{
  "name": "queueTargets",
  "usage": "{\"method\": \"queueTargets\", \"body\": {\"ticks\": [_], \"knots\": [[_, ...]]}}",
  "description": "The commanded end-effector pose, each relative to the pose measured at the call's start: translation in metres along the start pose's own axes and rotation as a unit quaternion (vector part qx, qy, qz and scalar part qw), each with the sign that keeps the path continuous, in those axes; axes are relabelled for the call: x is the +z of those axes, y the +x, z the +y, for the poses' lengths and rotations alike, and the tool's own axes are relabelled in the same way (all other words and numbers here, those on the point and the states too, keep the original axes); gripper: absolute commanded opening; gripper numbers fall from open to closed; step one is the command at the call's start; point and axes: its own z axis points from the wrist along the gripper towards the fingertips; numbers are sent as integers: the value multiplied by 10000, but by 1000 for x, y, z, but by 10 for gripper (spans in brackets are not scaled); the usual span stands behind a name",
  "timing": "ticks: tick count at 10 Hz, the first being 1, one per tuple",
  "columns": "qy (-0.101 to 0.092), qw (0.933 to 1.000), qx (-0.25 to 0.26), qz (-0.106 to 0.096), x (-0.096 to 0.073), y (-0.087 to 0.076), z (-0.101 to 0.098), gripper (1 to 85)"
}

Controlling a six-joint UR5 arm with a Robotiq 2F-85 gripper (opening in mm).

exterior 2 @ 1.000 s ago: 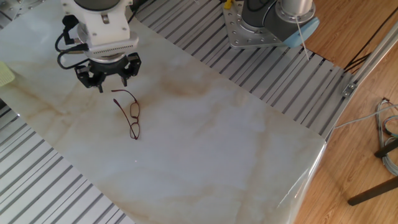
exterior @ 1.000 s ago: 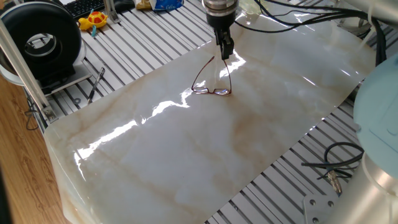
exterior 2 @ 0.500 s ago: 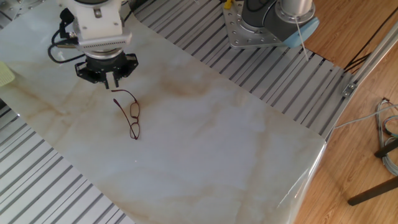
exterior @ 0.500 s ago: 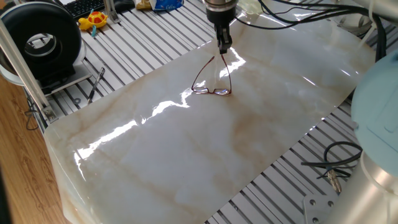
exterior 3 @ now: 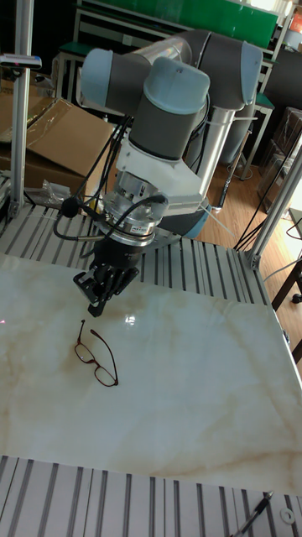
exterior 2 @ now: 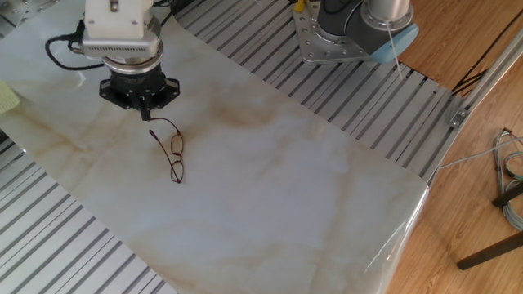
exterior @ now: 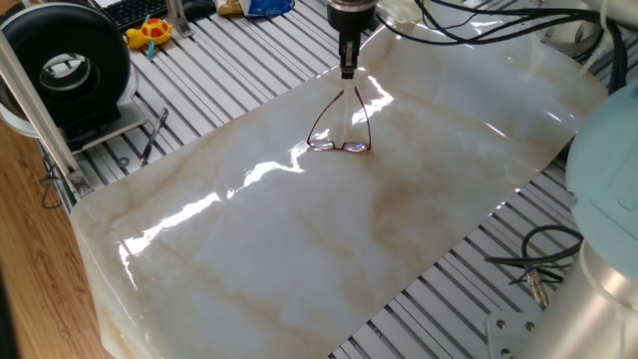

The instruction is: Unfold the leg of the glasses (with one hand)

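The glasses (exterior: 339, 140) lie on the pale marble sheet (exterior: 299, 239), lenses toward the camera in this fixed view. Both thin reddish temple arms run back toward the gripper. They also show in the other fixed view, glasses (exterior 2: 174, 152), and in the tall view, glasses (exterior 3: 96, 352). My black gripper (exterior: 347, 68) hangs just beyond the temple tips, well above them and not touching. Its fingers are drawn together to a point with nothing between them, gripper (exterior 2: 147, 113), gripper (exterior 3: 96, 304).
A black round device (exterior: 65, 65), a black pen-like tool (exterior: 154, 136) and a yellow toy (exterior: 150, 32) sit on the slatted table left of the sheet. Loose cables (exterior: 533, 261) lie at the right. The arm's base (exterior 2: 359, 24) stands behind the sheet.
The gripper's fingers have come together, and the wrist has turned and lifted a little away from the temple tips. The glasses have not moved.
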Motion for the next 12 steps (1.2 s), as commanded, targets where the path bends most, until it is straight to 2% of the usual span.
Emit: {"method": "queueTargets", "body": {"ticks": [1,3,7,12], "knots": [[-23,9988,429,-237,-6,-8,-2,13],[-18,9987,486,-172,-10,-10,-4,13],[-193,9970,668,-338,-4,-25,5,13],[-177,9962,776,-361,-3,-28,4,13]]}}
